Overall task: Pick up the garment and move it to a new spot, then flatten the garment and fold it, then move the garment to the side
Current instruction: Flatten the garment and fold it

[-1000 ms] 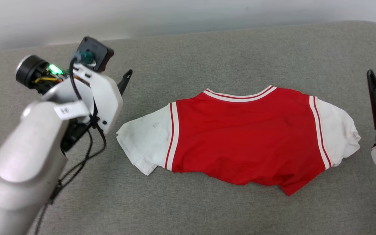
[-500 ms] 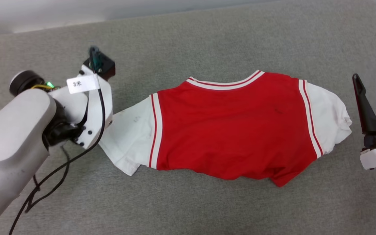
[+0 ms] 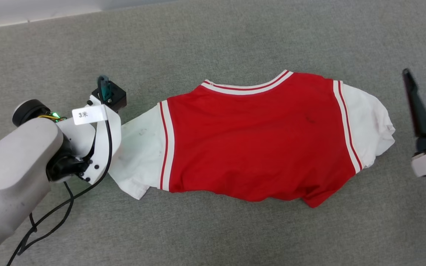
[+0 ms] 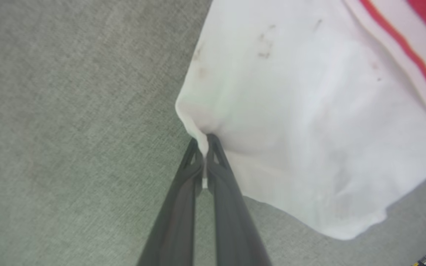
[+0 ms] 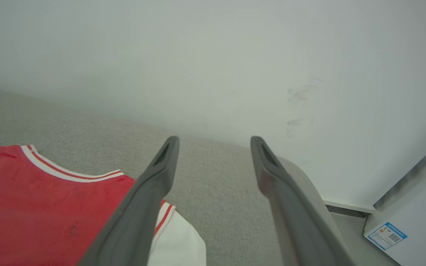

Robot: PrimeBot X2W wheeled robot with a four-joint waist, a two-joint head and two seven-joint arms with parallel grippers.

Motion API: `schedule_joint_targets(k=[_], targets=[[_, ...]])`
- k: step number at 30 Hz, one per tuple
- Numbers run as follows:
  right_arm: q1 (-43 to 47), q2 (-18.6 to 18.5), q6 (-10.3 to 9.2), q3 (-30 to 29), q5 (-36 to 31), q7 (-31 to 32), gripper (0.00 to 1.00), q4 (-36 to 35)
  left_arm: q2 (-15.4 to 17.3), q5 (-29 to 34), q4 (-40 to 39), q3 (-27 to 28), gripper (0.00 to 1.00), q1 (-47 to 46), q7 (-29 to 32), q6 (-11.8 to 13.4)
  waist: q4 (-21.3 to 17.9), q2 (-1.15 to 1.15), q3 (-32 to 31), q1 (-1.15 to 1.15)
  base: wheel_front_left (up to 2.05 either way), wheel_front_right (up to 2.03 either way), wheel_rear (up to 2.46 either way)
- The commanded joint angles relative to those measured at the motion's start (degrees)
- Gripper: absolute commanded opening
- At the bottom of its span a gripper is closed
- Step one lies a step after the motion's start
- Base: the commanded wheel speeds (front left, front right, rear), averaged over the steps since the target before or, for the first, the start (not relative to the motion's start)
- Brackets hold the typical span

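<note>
The garment (image 3: pixel 253 136) lies spread on the grey padded table, plain red side up, white sleeves at both ends and striped collar toward the far edge. In the left wrist view my left gripper (image 4: pixel 205 142) is shut on a pinch of the white sleeve (image 4: pixel 309 122) at its edge. In the head view the left wrist housing (image 3: pixel 98 140) covers that sleeve's outer end and hides the fingers. My right gripper (image 3: pixel 425 68) stands open to the right of the other sleeve (image 3: pixel 372 122), apart from it. The right wrist view shows its fingers (image 5: pixel 154 192) spread toward the wall.
The grey table (image 3: pixel 235 37) runs to a white wall at the back. A black cable (image 3: pixel 50 214) hangs from the left arm over the table. A white box with a blue label (image 5: pixel 386 236) sits by the table's rounded corner.
The head camera has tilted down, shifting the whole picture. My left gripper came down onto the left sleeve's edge and closed on it. The right gripper stays open.
</note>
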Motion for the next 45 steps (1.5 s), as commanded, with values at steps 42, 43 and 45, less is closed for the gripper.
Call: schedule_joint_targets(k=[42, 43, 45], targets=[[-17.68, -20.93, -0.03, 37.36, 33.76, 57.77, 1.0, 15.98, 3.22, -0.52, -6.81, -3.12, 0.0, -10.27, -13.02, 0.05, 10.46, 0.0, 5.99, 0.0, 0.0, 0.0, 0.0], [-17.85, -20.68, -0.03, 37.61, 33.98, 56.89, 0.66, 16.57, 3.22, -0.59, -6.64, -3.23, 0.0, -10.12, -13.28, 0.05, 10.39, 0.0, 5.85, 0.0, 0.0, 0.0, 0.0], [-18.8, -20.49, -0.03, 37.59, 34.51, 54.91, 0.0, 17.34, 3.2, -0.85, -6.24, -3.55, 0.0, -9.55, -13.58, 0.05, 10.16, 0.0, 5.23, 0.0, 0.0, 0.0, 0.0]])
